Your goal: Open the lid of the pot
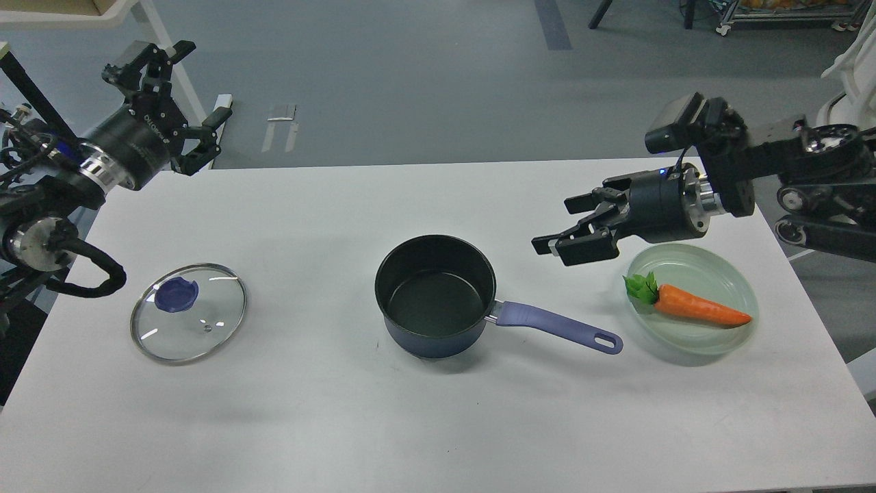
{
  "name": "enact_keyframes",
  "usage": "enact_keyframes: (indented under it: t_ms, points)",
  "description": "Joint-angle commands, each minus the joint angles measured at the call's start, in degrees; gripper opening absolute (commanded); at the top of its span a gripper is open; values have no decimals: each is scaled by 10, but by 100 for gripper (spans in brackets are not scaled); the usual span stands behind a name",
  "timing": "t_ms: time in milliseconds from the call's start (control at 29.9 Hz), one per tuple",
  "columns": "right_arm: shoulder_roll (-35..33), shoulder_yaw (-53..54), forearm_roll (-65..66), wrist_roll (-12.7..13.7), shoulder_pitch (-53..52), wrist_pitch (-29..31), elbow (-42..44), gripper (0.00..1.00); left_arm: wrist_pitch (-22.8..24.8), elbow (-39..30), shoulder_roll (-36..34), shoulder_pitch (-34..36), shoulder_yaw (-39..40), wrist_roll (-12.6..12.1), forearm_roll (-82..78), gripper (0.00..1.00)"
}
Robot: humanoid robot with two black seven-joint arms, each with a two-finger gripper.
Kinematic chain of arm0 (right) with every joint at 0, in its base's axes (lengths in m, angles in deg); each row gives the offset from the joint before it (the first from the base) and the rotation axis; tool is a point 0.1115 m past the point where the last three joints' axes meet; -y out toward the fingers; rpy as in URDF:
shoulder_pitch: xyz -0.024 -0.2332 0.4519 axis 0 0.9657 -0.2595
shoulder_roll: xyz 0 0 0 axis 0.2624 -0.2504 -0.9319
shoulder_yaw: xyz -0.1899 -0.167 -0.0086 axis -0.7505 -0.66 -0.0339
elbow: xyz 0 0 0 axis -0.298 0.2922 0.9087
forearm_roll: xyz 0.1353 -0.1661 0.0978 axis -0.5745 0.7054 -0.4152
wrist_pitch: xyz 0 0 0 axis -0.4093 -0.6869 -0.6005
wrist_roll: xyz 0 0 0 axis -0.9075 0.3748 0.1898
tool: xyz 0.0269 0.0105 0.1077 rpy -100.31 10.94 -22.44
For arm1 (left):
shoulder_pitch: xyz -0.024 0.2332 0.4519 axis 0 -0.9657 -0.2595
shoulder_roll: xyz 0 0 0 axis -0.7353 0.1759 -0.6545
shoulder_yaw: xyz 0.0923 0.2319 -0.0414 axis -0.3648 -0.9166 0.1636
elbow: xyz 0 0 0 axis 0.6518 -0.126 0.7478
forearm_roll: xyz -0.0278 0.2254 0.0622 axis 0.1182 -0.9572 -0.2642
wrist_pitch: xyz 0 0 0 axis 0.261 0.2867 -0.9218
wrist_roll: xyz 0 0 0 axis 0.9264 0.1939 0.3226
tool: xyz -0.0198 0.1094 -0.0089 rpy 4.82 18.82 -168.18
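A dark blue pot (435,296) stands uncovered at the table's middle, its purple handle (558,328) pointing right. The glass lid (188,312) with a blue knob (176,295) lies flat on the table at the left, apart from the pot. My left gripper (179,103) is open and empty, raised above the table's far left corner, well away from the lid. My right gripper (562,224) is open and empty, held above the table to the upper right of the pot and clear of the handle.
A pale green plate (732,277) with an orange carrot (698,308) sits on the white table (438,411) to the right of the handle's end. A white table leg (178,75) and a black frame stand on the floor behind the left arm.
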Motion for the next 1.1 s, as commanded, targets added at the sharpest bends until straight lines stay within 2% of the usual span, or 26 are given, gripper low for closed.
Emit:
enact_keyframes:
  t_ms: [0, 234, 401, 535, 669, 903, 970, 1070]
  points:
    - [-37, 64, -157, 0, 53, -3, 3, 99, 0, 0, 12, -1, 1, 0, 1, 99]
    - [-42, 290, -350, 0, 262, -24, 24, 99, 0, 0, 34, -7, 1, 0, 9, 99]
    - [-16, 464, -397, 0, 427, -29, 31, 99, 0, 0, 60, -27, 3, 0, 16, 99]
    - [33, 575, -405, 0, 535, -27, 68, 99, 0, 2, 87, -61, 18, 0, 38, 99]
    - [81, 621, -416, 0, 584, -25, 100, 99, 0, 20, 113, -93, 53, 0, 39, 99]
    - [132, 664, -564, 0, 609, -11, 156, 99, 2, 53, 147, -125, 103, -8, 39, 99]
    - [136, 667, -567, 8, 614, 4, 163, 99, 13, 62, 156, -133, 115, -8, 39, 99]
    - [137, 665, -566, 8, 624, 25, 162, 99, 36, 68, 160, -139, 118, -9, 39, 99]
